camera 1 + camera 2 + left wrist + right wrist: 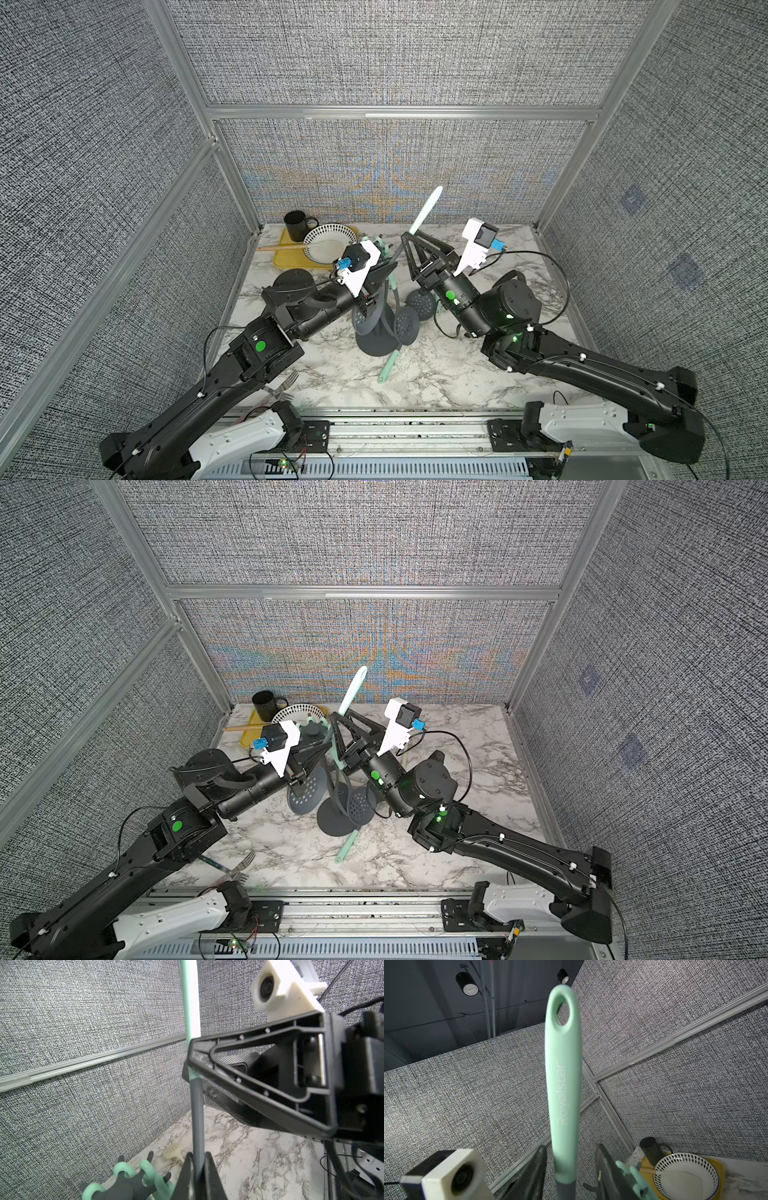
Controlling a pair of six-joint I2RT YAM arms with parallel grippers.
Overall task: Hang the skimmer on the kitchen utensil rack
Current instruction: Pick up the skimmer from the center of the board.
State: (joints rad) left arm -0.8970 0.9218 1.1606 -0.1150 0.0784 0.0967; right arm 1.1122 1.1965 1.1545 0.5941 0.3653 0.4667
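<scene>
We observe the skimmer [424, 212] raised off the surface [440, 374], handle end uppermost and tilted toward the back wall. Its mint-green handle carries an oval hanging hole at the top end. In the right wrist view this hole is free and sits on no hook. Below the handle, the shaft is dark grey.

The left gripper [198, 1155] is closed on the grey shaft, with one finger pressed against each side, below the joint between mint and grey. The right gripper [571, 1146] brackets the lower end of the mint handle. In the right wrist view we note a gap between the handle and each finger, so this gripper is open and does not clamp the skimmer.

The kitchen utensil rack [374, 347] stands upright near the middle of the surface, between the two arms. Its star-shaped crown [124, 1186] sits just beside the left gripper, and mint-green loops occupy several hooks. Perforated grey heads [422, 303] hang beside the pole. A further mint-handled utensil [388, 365] lies on the surface at the front edge of the round base.

At the far left corner we find a black mug [296, 224] and a patterned bowl [328, 245] on a yellow board [284, 259]. A fork [286, 384] lies near the front edge.
</scene>
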